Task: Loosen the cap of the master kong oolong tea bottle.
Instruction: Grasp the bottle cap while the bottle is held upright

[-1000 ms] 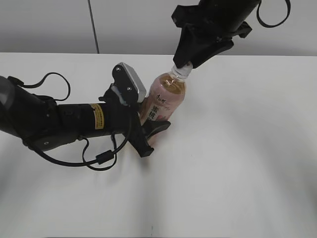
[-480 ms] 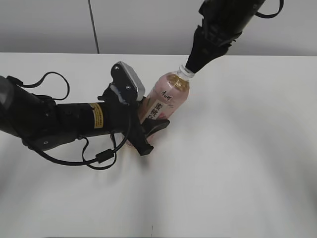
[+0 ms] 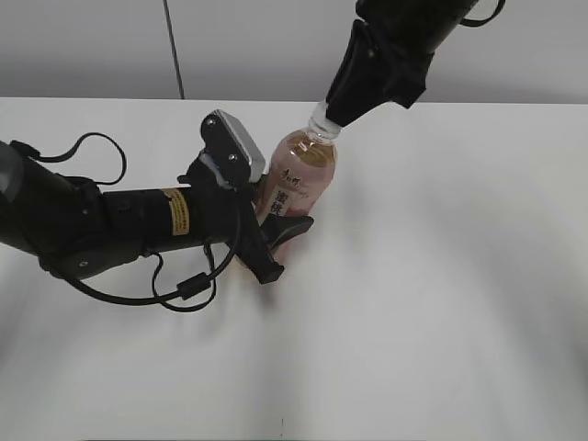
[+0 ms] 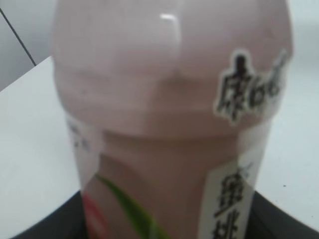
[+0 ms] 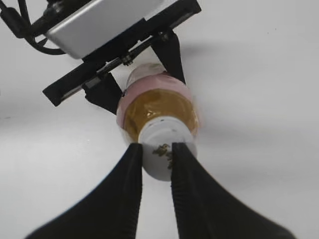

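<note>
The master kong oolong tea bottle point(image 3: 299, 184) leans on the white table, pale amber tea under a pink label. My left gripper point(image 3: 276, 241) is shut on its lower body; the bottle fills the left wrist view point(image 4: 169, 124). My right gripper point(image 3: 329, 115) comes down from above and is shut on the white cap point(image 3: 322, 119). In the right wrist view the two black fingers point(image 5: 156, 152) pinch the cap point(image 5: 160, 154), with the bottle shoulder point(image 5: 157, 107) below it.
The white table point(image 3: 441, 276) runs to a grey wall behind. The left arm's black body and cables point(image 3: 110, 230) lie across the left of the table. The left wrist camera housing point(image 5: 99, 20) shows above the bottle in the right wrist view.
The bottle's top has swung left and the bottle stands more upright than half a second ago. My right gripper has moved left with the cap. The left arm has barely moved.
</note>
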Action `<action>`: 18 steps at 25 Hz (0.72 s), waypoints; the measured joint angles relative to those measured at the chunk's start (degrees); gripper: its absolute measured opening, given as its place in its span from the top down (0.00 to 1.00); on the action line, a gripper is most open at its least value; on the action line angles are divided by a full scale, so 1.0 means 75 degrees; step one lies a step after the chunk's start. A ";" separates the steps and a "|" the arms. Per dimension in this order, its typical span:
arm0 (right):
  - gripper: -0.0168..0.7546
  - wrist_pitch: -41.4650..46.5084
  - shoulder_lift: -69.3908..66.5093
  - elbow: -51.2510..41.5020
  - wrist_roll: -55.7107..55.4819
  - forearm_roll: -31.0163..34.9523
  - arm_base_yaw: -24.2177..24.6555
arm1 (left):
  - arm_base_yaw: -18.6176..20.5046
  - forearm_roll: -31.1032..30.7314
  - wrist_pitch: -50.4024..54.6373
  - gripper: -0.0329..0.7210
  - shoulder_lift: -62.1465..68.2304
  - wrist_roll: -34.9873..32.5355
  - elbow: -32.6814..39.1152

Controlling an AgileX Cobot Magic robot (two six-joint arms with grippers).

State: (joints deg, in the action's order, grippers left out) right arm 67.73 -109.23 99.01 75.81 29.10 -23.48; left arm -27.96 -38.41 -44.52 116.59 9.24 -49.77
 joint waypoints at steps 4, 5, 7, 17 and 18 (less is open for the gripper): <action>0.78 0.0014 0.0000 0.0000 0.0967 0.0023 0.0000 | 0.0000 0.0007 -0.0005 0.45 0.0000 0.0000 0.0000; 0.78 0.0006 0.0000 0.0000 0.1178 0.0038 0.0000 | 0.0000 0.0007 -0.0005 0.45 0.0000 0.0008 0.0000; 0.78 -0.0019 0.0000 0.0010 0.1438 0.0058 0.0000 | 0.0000 0.0020 -0.0009 0.45 0.0000 0.0009 0.0000; 0.67 0.0205 0.0977 0.0486 -0.0507 0.0059 -0.0055 | -0.0045 -0.0178 -0.0351 0.45 0.0000 -0.0015 0.0000; 0.65 0.0179 0.1107 0.0494 -0.1279 0.0059 -0.0055 | -0.0045 -0.0178 -0.0351 0.45 0.0000 -0.0015 0.0000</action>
State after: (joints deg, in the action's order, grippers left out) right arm 69.08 -100.93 102.71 66.22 29.54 -23.89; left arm -28.30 -39.74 -47.15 116.59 9.13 -49.77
